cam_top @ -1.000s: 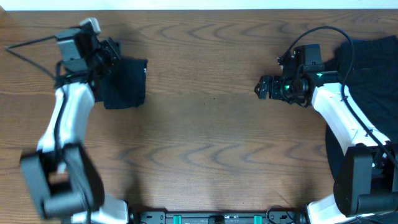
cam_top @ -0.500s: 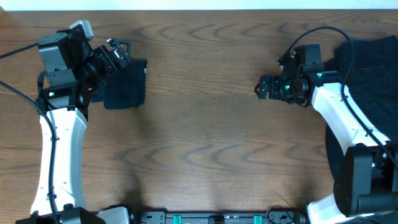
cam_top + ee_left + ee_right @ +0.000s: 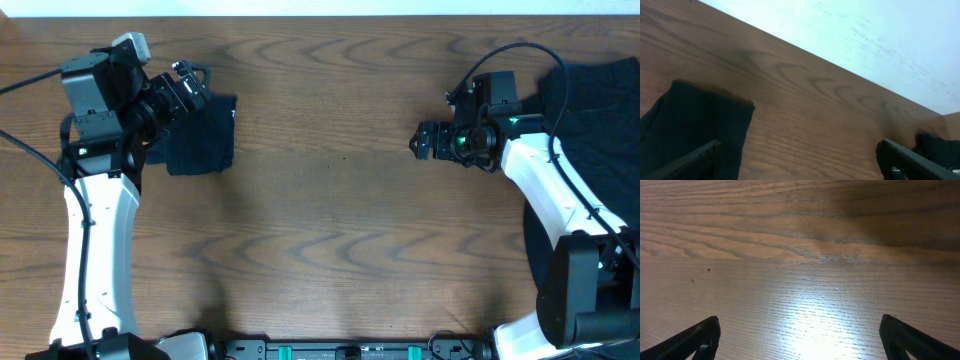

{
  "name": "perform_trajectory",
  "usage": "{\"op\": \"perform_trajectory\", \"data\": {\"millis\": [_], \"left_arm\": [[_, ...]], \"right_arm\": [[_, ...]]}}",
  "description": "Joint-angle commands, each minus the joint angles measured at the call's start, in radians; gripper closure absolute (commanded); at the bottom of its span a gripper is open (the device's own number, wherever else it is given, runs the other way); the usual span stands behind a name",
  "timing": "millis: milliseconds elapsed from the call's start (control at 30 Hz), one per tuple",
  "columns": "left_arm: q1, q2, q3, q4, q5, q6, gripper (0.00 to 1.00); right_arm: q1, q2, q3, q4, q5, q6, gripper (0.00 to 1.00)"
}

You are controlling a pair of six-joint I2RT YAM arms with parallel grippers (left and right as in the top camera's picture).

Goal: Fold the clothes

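The table [image 3: 330,220] was mid-brown wood with darker looping grain, paled by a glare patch in the right wrist view. At 10 o'clock the folded garment [image 3: 205,135] was plain navy-black and unpatterned. The heap of clothes [image 3: 600,100] at 3 o'clock was equally dark. The arms had white links [image 3: 95,230] and black joints. The left gripper [image 3: 190,85] and right gripper [image 3: 418,140] were black, with small green lights [image 3: 462,142] by the right one.
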Motion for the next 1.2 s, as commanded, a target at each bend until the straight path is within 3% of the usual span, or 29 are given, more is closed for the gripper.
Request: {"op": "perform_trajectory", "data": {"millis": [0, 767, 933, 1167], "left_arm": [[0.002, -0.005, 0.009, -0.003, 0.002, -0.001, 0.02], [0.002, -0.005, 0.009, -0.003, 0.003, -0.001, 0.02], [0.002, -0.005, 0.009, -0.003, 0.002, -0.001, 0.02], [0.002, -0.005, 0.009, -0.003, 0.003, -0.001, 0.02]], "right_arm": [[-0.009, -0.018, 0.003, 0.0, 0.003, -0.008, 0.01], [-0.008, -0.041, 0.001, -0.002, 0.171, -0.012, 0.01], [-0.007, -0.158, 0.0, -0.007, 0.191, -0.012, 0.01], [0.005, -0.505, 0.0, 0.041, 0.224, -0.012, 0.01]]}}
